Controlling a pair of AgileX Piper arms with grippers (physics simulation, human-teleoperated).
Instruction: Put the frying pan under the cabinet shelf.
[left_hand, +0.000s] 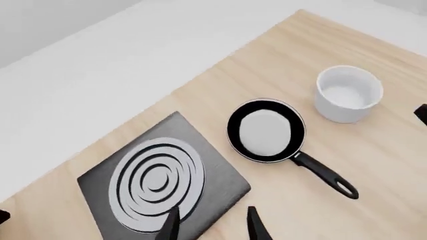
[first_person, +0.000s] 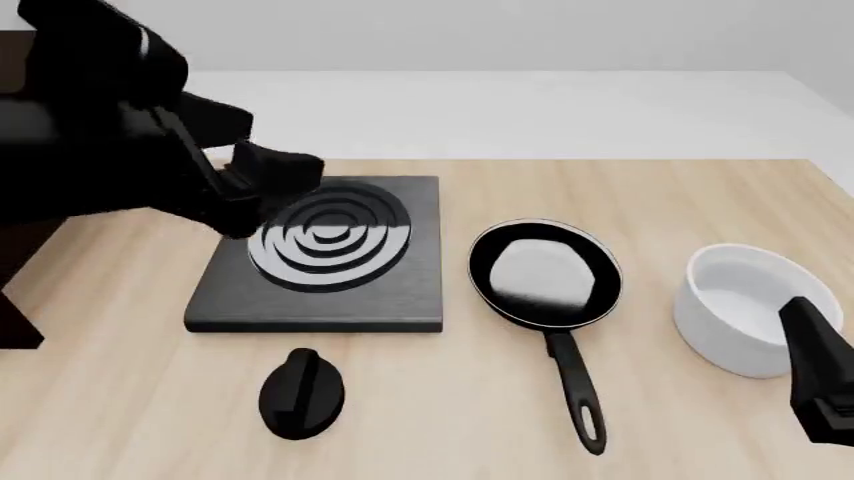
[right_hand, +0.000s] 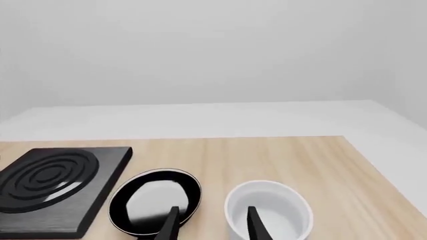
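The frying pan (first_person: 545, 275) lies flat on the wooden table, right of the stove plate, its long handle pointing toward the near edge. It also shows as the frying pan (left_hand: 267, 131) and the frying pan (right_hand: 155, 201). The cabinet shelf (first_person: 16, 290) is a dark mass at the far left, mostly hidden behind my left arm. My left gripper (left_hand: 212, 227) is open and empty above the stove plate, well apart from the pan; it is the left gripper (first_person: 267, 185) in the front view. My right gripper (right_hand: 212, 222) hangs open and empty near the table's front right, close to the pot.
A flat black stove plate (first_person: 327, 255) with concentric rings lies left of the pan. A small black knob (first_person: 302, 393) sits in front of it. A white deep pot (first_person: 741, 310) stands right of the pan, close to my right arm (first_person: 821, 385).
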